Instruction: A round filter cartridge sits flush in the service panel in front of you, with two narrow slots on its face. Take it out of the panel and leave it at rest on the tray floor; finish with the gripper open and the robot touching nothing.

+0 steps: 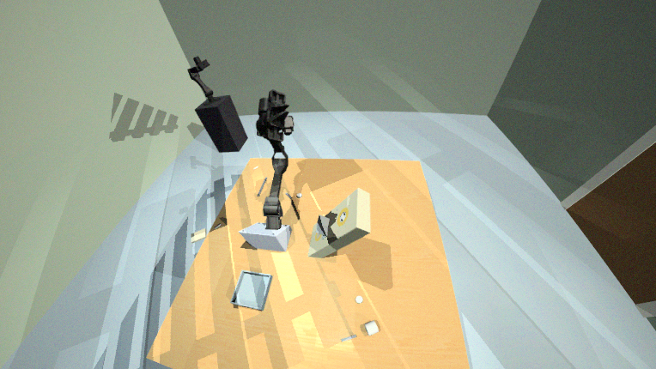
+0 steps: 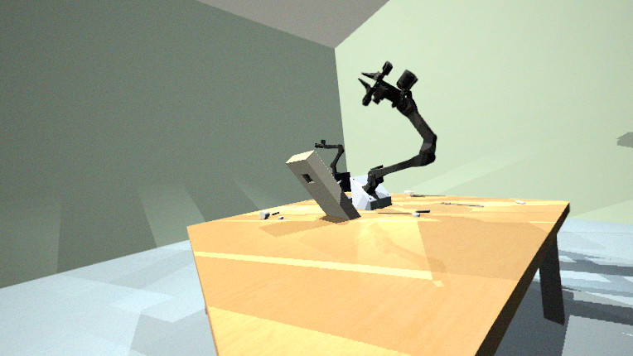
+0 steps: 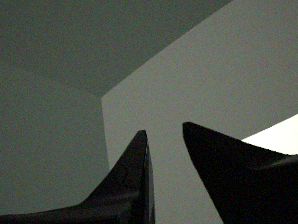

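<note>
- Top view: arm point(image 1: 275, 183) reared up high over the back edge of the table point(image 1: 403, 284), gripper point(image 1: 274, 103) far above everything and touching nothing. Service panel point(image 1: 350, 220) stands tilted mid-table; filter cartridge point(image 1: 342, 217) sits in its face as a yellow ring, not pulled out. Tray point(image 1: 251, 290) lies near the front left, well apart from the panel, nothing visible in it. Small loose bits are scattered on the table.
- Exterior view: gripper point(image 2: 369, 86) points up and away toward the wall, well clear of the panel point(image 2: 321, 185). Only the panel's back and side show here, so the cartridge is hidden.
- Wrist view: two dark fingers with a narrow gap and nothing between them; only wall and ceiling behind. Gripper narrow, holding nothing.
- Risk: the cartridge sits flush, with only thin slots to catch. At this narrow setting the fingertips may miss the slots and skate off the face.
- Risk: coming down from this height with the wrist aimed away, a hard approach could knock the leaning panel over or shove it.
- Risk: the tray is far from the panel, so a weak slot grip could drop the cartridge on the way.
</note>
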Controlling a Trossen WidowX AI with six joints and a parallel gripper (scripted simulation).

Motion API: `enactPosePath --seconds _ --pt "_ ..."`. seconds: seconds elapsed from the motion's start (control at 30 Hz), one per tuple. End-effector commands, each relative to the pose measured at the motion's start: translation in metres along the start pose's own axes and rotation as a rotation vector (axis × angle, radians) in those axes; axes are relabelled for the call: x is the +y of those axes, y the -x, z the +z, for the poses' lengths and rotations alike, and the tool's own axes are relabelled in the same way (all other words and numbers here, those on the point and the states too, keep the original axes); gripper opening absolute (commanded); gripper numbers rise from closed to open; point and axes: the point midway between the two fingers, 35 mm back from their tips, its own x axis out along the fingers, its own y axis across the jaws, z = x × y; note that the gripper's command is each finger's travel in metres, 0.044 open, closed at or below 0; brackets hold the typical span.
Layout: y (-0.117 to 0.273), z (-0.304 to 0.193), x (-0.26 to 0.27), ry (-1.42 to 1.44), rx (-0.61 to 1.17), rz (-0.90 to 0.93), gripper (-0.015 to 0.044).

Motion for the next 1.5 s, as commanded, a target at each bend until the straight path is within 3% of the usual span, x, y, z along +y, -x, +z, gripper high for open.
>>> enactPosePath --seconds 0.0,0.37,0.73,1.47 --pt "-0.025 0.011 0.050 0.022 -0.122 0.114 0.0101" --pt "-0.054 0.080 0.202 0.115 -0.572 0.365 0.0101" --pt "-0.003 0.184 0.328 0.132 -1.130 0.421 0.0101" --pt "-0.011 0.203 0.340 0.137 -1.141 0.426 0.0101"
